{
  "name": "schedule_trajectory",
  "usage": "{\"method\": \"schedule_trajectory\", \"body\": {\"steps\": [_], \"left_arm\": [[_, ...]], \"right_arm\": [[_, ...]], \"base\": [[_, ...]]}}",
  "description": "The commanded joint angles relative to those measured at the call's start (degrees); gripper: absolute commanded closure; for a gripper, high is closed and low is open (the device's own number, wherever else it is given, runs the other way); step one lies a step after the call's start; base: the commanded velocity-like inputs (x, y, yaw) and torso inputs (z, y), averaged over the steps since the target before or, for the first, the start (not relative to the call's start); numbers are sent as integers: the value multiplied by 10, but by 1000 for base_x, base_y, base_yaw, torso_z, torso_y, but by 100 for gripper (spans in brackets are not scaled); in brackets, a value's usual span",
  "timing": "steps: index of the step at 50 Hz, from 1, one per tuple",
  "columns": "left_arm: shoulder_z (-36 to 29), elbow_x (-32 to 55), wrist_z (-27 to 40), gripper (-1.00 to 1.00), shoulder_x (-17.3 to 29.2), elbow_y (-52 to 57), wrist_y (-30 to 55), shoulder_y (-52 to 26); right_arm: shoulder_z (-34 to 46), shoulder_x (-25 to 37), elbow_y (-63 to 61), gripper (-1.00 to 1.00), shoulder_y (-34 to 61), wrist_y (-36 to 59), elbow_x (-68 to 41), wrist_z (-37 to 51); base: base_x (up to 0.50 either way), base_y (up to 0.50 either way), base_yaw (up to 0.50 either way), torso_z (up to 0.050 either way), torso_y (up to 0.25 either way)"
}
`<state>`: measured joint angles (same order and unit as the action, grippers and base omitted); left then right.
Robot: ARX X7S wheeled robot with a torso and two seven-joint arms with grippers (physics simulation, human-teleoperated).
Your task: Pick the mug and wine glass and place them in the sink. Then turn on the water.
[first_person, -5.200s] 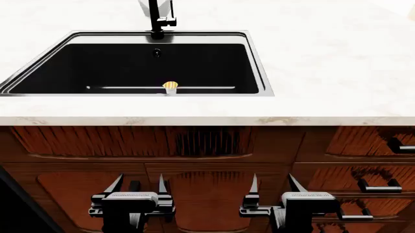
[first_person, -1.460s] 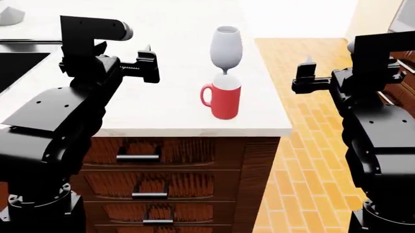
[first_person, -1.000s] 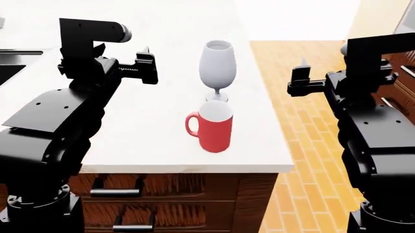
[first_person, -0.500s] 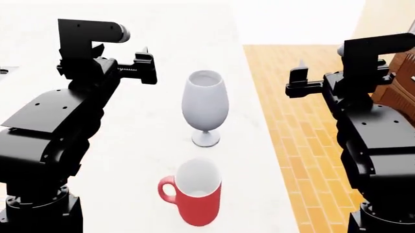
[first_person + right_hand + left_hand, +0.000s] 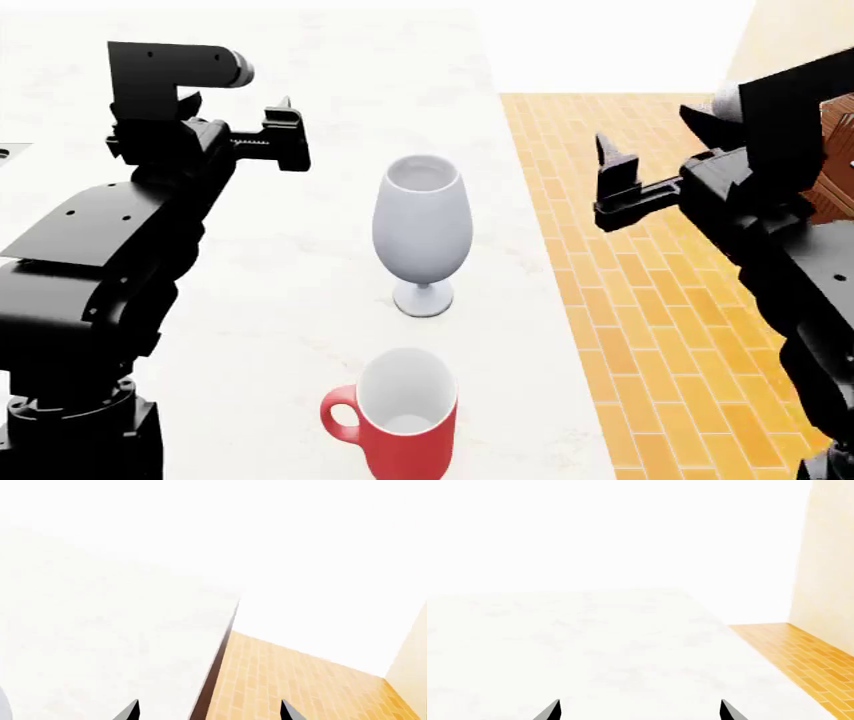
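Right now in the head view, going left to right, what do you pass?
left gripper → wine glass → right gripper; the mug sits below the glass, overlapping it sideways.

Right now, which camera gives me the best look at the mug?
The head view: the mug stands upright on the countertop, nearer than the wine glass. Neither wrist view shows it, only counter and floor.

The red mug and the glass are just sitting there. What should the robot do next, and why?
Probably lower the right gripper toward the red mug. Both grippers are open and empty, raised above the countertop, and touch nothing. The glass stands upright just beyond the mug, slightly nearer the left gripper than the right gripper.
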<state>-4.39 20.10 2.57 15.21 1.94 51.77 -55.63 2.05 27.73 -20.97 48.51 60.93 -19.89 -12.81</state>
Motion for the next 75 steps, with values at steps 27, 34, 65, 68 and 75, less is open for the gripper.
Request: {"method": "schedule_trajectory", "body": {"steps": [27,34,65,68,75], "left_arm": [[-2,2,5,-100,4,-15,-19,5],[-1,6,7,-100,3,-9,-15,6],[4,15,9,-100,8,-13,-22,14],[4,15,10,-100,9,-14,-23,14],[2,15,10,-100,9,-18,-26,13]], "right_arm": [[-151,207,-338,-100,-37,245,-449,-308],[-139,198,-343,-100,-12,264,-505,-280],[80,151,-254,-100,36,173,-363,-294],[90,147,-245,-100,36,166,-355,-295],[112,139,-225,-100,38,151,-339,-297]], "base": [[0,0,0,0,0],[0,0,0,0,0],[0,0,0,0,0],[0,0,0,0,0],[0,0,0,0,0]]}}
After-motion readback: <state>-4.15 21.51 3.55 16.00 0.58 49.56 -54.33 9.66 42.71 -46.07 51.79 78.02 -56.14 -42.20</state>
